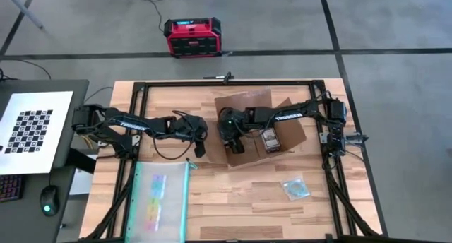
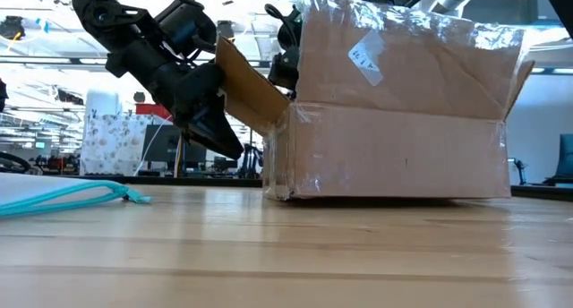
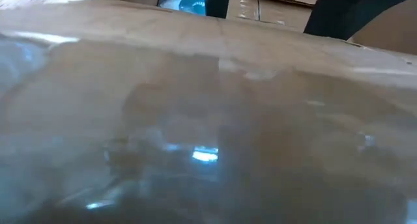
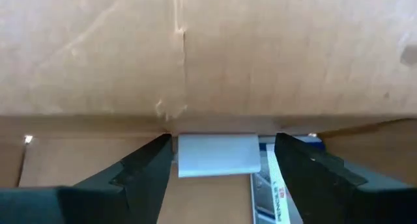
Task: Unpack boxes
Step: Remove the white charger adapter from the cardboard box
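Cardboard box (image 1: 265, 126) set open at the counter's (image 1: 240, 200) far middle, flanked by teal-edged pouch (image 1: 162, 199), small packet (image 1: 296, 188), right end effector (image 4: 221, 160) spread open inside around white item (image 4: 217, 154), left end effector (image 2: 215, 129) pressed to a flap, state untold, red case (image 1: 192, 37) on the floor.

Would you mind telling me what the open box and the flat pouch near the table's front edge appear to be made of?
The box looks like brown corrugated cardboard, matte, with creased flaps and glossy clear tape strips catching the light. The pouch seems to be thin see-through plastic with a teal edge, since coloured contents show through it. The table looks like pale wooden planks with visible joints.
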